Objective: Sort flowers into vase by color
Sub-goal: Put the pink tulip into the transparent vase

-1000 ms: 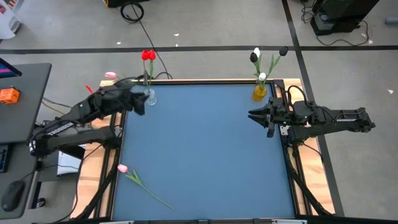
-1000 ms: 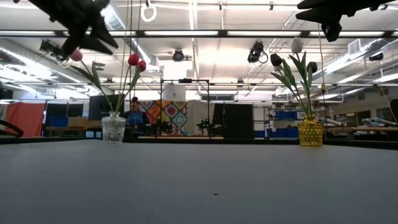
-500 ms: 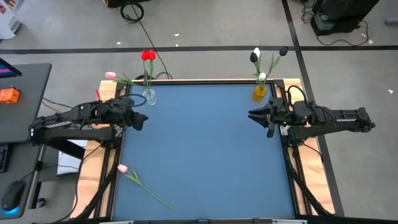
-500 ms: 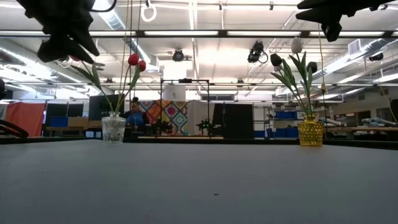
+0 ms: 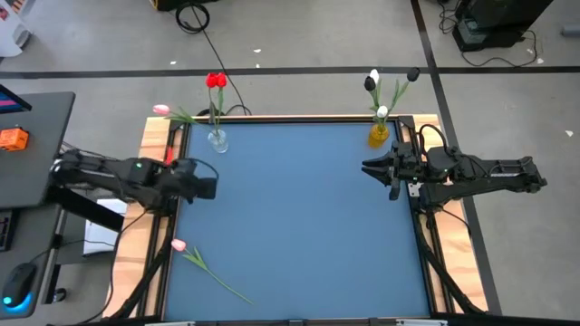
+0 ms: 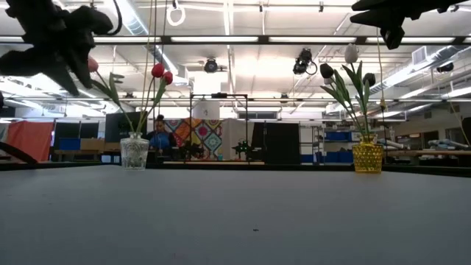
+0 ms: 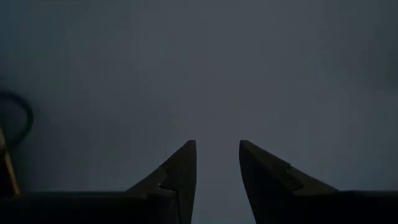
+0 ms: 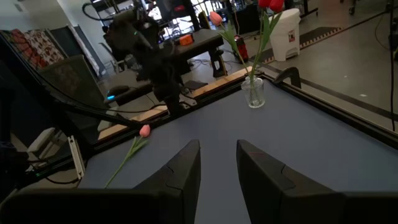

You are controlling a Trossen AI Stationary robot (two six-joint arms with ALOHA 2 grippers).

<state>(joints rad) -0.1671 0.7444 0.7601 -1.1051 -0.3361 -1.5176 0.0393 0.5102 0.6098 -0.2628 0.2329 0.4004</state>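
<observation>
A clear glass vase (image 5: 217, 139) stands at the table's far left corner. It holds red tulips (image 5: 216, 81) and a pink one (image 5: 161, 110) that leans left. A yellow vase (image 5: 378, 134) at the far right corner holds white and black tulips (image 5: 372, 81). One pink tulip (image 5: 178, 244) lies flat on the blue mat near the near left corner; the right wrist view shows this pink tulip (image 8: 145, 130) too. My left gripper (image 5: 207, 187) hovers open over the mat's left side, between the clear vase and the lying tulip. My right gripper (image 5: 367, 168) is open and waits beside the yellow vase.
The blue mat (image 5: 299, 226) lies bare between the two vases. A wooden border (image 5: 154, 136) frames the table. In the low view the clear vase (image 6: 135, 151) and the yellow vase (image 6: 367, 156) stand at the far edge. A person sits in the room behind.
My left gripper has drawn back from the clear vase toward the table's near edge, staying along the left side, while its arm swung toward the far side. The pink tulip stays leaning in the clear vase. The right arm has kept still.
</observation>
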